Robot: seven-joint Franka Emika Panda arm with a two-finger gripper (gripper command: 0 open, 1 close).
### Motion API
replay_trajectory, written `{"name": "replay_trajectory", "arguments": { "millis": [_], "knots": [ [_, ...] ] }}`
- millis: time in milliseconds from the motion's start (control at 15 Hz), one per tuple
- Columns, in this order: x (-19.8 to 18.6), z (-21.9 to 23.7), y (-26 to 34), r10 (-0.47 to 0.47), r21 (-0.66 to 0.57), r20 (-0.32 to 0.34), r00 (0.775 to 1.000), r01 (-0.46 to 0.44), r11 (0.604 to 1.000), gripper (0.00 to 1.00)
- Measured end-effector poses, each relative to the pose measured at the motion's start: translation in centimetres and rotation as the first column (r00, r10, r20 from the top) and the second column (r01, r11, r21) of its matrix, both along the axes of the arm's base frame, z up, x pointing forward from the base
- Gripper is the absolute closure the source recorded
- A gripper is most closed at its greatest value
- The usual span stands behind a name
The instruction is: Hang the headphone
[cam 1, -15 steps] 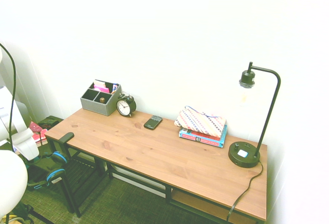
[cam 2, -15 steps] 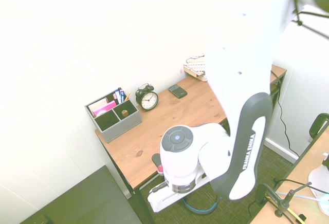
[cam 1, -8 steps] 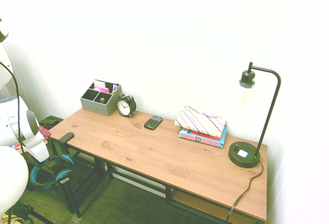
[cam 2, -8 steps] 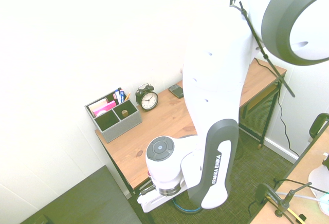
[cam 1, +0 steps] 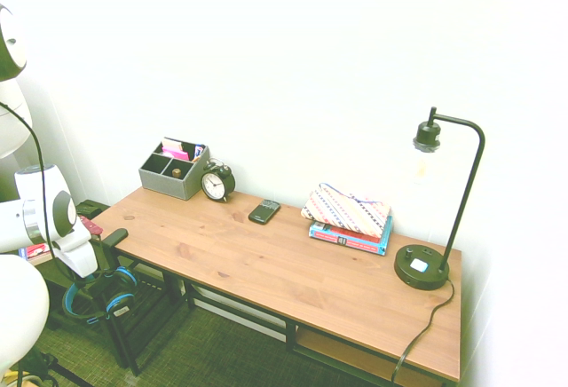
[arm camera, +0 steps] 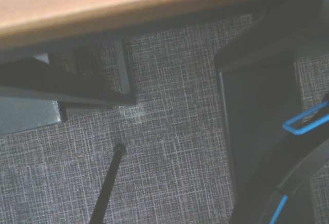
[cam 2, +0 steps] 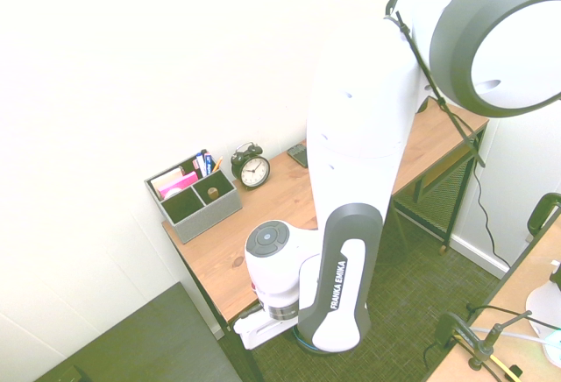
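The headphone (cam 1: 105, 291), blue and black with round cups, hangs off the desk's left end, just below my white hand. My gripper (cam 1: 82, 270) is shut on its headband, and the cups dangle towards the floor. A short black peg (cam 1: 114, 237) sticks out from the left end of the desk, right beside my hand and slightly above the headphone. In the second exterior view the arm hides the gripper, and only a blue sliver of the headphone (cam 2: 302, 348) shows under it. In the wrist view the headphone (arm camera: 290, 183) shows at the lower right, over grey carpet below the desk edge (arm camera: 128, 3).
On the wooden desk (cam 1: 266, 263) stand a grey organiser box (cam 1: 173, 169), a black alarm clock (cam 1: 216, 182), a phone (cam 1: 264, 211), a pouch on books (cam 1: 349, 217) and a black lamp (cam 1: 426, 263). A black shelf frame (cam 1: 133, 316) stands under the desk's left end.
My hand has moved right, towards the desk's left end and the peg. The headphone has come along with it and now hangs a little lower.
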State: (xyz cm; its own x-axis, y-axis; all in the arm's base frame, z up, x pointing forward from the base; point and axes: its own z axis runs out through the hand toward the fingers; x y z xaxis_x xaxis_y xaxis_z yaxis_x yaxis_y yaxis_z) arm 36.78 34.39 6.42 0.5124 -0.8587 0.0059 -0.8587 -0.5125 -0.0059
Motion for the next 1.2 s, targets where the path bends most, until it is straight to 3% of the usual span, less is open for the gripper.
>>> {"name": "replay_trajectory", "arguments": {
  "millis": [533,800,1000,1200],
  "knots": [
    [1.4,1.9,-0.2,0.009,-0.005,-0.017,1.000,-0.009,1.000,0.00],
    [1.8,9.2,-4.2,0.163,-0.007,-0.056,0.985,-0.164,0.986,0.00],
    [2.5,15.4,-8.2,0.284,0.022,-0.079,0.956,-0.283,0.959,0.00],
    [4.1,21.4,-15.3,0.300,0.034,-0.078,0.951,-0.298,0.954,0.00]
  ]
}}
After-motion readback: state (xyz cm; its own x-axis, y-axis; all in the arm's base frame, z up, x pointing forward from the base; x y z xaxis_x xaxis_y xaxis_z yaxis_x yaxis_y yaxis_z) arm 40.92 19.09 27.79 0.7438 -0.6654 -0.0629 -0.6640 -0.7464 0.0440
